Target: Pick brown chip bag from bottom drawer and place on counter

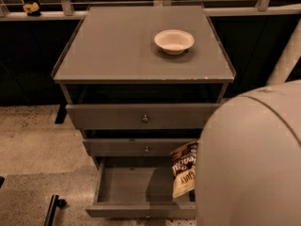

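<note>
The brown chip bag (pixel 183 169) stands upright over the right end of the open bottom drawer (pixel 127 185), with its dark brown lettered part on top and its tan end hanging down. Its right edge is covered by my arm's big white link (pixel 254 164), which fills the lower right. My gripper is hidden behind that link, so the grip on the bag does not show. The counter (pixel 117 51) is the flat grey top of the cabinet above.
A white bowl (pixel 174 41) sits on the counter's back right. Two grey drawers with round knobs (pixel 145 118) (pixel 146 149) are shut above the bottom one. A black bar (pixel 51 210) lies on the speckled floor at lower left.
</note>
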### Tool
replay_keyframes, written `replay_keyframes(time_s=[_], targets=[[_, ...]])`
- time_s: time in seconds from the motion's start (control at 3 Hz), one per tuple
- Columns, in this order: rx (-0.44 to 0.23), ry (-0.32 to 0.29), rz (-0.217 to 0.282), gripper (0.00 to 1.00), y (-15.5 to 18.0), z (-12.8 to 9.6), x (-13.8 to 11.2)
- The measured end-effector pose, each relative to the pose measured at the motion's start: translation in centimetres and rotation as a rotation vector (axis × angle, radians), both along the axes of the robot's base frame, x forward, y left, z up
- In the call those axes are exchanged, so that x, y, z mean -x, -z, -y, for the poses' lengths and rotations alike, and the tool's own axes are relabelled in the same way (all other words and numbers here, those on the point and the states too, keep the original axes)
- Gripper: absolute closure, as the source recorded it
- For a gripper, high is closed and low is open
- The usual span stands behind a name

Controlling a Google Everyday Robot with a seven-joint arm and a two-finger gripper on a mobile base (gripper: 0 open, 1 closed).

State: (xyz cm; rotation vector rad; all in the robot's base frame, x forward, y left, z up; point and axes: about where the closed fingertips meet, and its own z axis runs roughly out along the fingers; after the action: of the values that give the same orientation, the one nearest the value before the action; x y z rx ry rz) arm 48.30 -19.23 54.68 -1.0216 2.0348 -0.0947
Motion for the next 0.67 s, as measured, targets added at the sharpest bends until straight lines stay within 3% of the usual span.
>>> replay_keyframes(time_s=[0.67], targets=[[0.060,-0.035,0.087,1.00,-6.2,-1.3,-1.1]])
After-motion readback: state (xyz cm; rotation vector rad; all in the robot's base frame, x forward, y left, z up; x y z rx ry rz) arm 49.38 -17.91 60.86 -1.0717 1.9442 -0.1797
